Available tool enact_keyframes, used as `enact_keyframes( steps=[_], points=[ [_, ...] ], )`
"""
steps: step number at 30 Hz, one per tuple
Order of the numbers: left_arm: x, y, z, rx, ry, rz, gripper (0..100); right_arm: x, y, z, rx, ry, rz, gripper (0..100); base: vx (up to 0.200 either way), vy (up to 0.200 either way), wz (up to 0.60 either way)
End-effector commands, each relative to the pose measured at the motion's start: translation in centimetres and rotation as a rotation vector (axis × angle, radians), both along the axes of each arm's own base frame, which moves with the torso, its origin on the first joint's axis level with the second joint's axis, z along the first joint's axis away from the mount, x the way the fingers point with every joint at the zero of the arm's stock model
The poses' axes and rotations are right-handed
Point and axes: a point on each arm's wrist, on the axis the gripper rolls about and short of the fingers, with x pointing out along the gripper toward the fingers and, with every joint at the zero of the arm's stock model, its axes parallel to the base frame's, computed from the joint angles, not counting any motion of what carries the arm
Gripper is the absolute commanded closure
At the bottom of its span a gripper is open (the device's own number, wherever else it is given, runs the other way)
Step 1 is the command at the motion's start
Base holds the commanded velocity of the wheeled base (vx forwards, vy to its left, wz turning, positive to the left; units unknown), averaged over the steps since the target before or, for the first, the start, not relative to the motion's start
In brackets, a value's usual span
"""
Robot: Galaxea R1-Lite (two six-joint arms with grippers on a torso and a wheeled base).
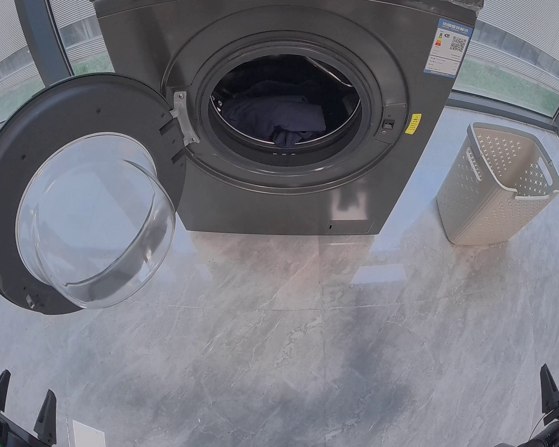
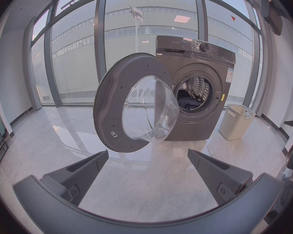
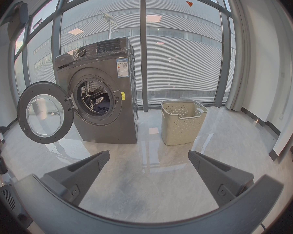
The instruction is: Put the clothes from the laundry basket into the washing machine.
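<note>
Marble floor, washer open, dark clothes inside.
I'd pinch that soft, dark cloth at a bunched fold; basket looks empty, both arms' jaws spread.

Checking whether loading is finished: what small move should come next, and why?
Probably raise the left gripper toward the open door to begin swinging it shut. Dark clothes lie in the drum, the laundry basket shows no clothes inside, and both it and the right gripper are open, holding nothing.
</note>
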Motion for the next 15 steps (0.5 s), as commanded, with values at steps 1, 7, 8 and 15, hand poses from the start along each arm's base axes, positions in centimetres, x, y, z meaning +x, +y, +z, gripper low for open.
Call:
enact_keyframes(
  steps=[1,7,8,15],
  points=[
    [0.02,0.0,-0.51,0.0,0.002,-0.001,0,0.03,0.01,-0.52,-0.002,0.008,0.001,0,0.0,0.0,0.0],
    [0.02,0.0,-0.51,-0.002,0.002,-0.002,0,0.03,0.01,-0.54,-0.002,0.01,0.005,0,0.0,0.167,0.0],
    [0.02,0.0,-0.51,-0.003,0.002,-0.004,0,0.03,0.01,-0.54,-0.002,0.01,0.005,0,0.0,0.2,0.0],
    [0.02,0.0,-0.51,-0.011,0.002,-0.005,0,0.03,0.01,-0.54,-0.002,0.01,0.004,0,0.0,0.2,0.0]
  ],
)
